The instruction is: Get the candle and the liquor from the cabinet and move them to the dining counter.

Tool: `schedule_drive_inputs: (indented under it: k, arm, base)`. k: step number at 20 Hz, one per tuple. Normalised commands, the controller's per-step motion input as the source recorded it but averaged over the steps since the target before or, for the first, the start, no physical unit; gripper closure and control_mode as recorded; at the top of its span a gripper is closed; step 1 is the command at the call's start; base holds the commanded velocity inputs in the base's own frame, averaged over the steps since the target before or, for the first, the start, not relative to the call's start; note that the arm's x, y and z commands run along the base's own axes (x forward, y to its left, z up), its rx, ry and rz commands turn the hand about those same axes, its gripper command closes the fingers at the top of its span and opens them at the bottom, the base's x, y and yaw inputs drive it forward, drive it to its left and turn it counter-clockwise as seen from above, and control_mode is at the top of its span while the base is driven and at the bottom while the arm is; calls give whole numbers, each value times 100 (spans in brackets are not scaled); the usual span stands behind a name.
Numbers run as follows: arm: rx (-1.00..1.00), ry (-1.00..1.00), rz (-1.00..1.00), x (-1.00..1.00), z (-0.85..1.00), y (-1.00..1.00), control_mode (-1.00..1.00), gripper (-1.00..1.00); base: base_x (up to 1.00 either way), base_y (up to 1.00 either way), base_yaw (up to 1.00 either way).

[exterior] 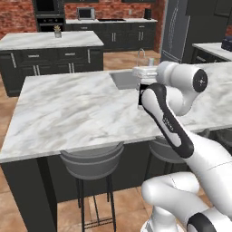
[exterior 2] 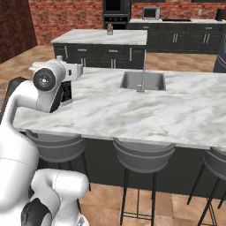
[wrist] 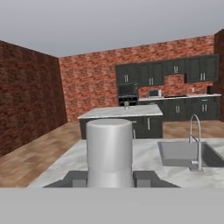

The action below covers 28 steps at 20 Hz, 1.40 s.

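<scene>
One liquor in hand; sink, faucet just beside.

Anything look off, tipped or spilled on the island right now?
Nothing stands out. The liquor is upright in the tool over the dining counter, near the sink. No spill on the marble; stools are tucked under the edge.

Arm folded at elbow, forearm raised, wrist turned level. Gripper closed on liquor, one finger on each side of pale stopper, which stands upright between jaws; black bottle body below hand.
</scene>
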Motion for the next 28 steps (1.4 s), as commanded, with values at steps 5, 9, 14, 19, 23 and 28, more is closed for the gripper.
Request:
schedule_drive_inputs:
  k: [5,9,14,19,23,28]
  arm:
    - [0,-2,0,86,-54,-19,-100,100]
    - [0,0,0,75,-30,-42,-100,100]
    - [0,0,0,76,-39,-40,-100,100]
    - [0,3,0,56,-24,-34,-100,100]
    - [-6,8,0,27,-17,-3,-100,100]
    - [-8,0,0,34,-38,0,-100,100]
  base:
    - [0,0,0]
    - [0,0,0]
    - [0,0,0]
    - [0,0,0]
    - [0,0,0]
    - [0,0,0]
